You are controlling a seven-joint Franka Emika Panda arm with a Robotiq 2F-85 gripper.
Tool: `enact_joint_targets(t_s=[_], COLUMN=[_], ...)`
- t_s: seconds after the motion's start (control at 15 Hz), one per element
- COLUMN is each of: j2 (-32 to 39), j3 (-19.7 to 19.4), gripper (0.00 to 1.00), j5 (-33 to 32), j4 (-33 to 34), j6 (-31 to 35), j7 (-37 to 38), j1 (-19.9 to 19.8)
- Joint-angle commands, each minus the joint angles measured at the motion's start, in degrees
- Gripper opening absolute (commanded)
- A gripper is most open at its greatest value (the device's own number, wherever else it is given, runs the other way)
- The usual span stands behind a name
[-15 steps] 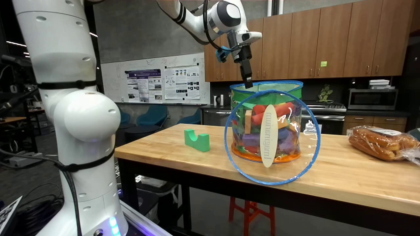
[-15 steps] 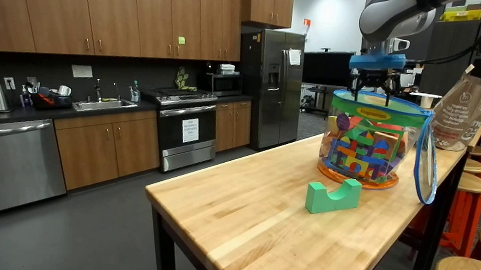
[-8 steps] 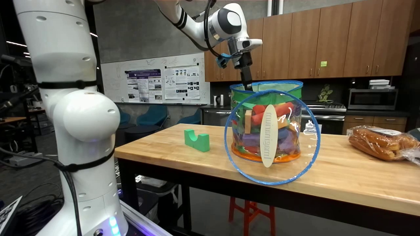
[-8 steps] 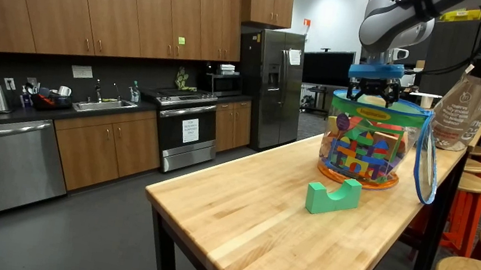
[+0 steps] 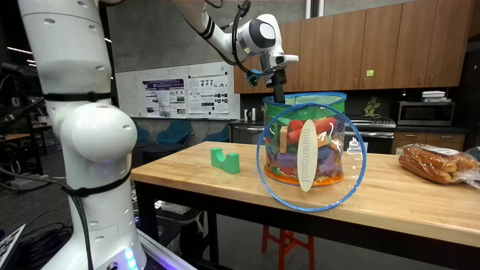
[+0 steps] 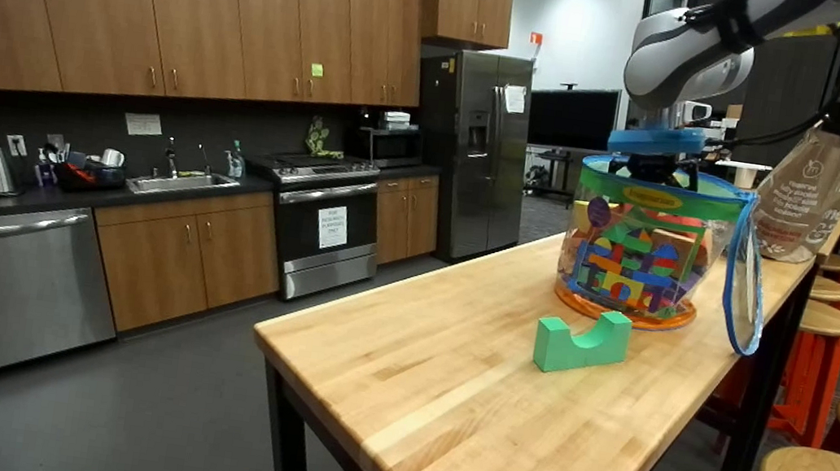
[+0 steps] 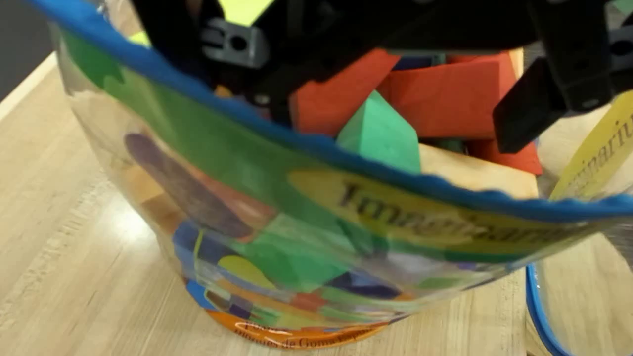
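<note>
Gaping wide, tool (image 7: pixel 395 118) above blocks (image 7: pixel 447 101), at tub mouth (image 7: pixel 445 189)

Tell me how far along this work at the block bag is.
Done: the Imaginarium block bag is open, its lid hanging at the side.
In hand: the tool stands open in the bag's mouth, holding nothing, over a red block and a green triangular block.
Left, probably: closing on a block. The green arch block stands outside, on the wooden tabletop.
</note>
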Motion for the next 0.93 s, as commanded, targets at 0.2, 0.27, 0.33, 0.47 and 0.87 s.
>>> enact_joint_targets(t_s=[0.2, 0.27, 0.33, 0.47, 0.87], j2=[-0.19, -0.34, -0.47, -0.87, -4.51], j3=[0.89, 0.90, 0.86, 0.77, 0.97], gripper=[0.45, 0.38, 0.28, 0.18, 0.15], j5=[0.81, 0.76, 0.82, 0.86, 0.16], j4=[-0.61, -0.60, -0.63, -0.81, -0.22], j6=[-0.04, -0.11, -0.12, -0.06, -0.11], j7=[0.53, 0.60, 0.60, 0.66, 0.67], j1=[-0.04, -0.08, -0.12, -0.23, -0.46])
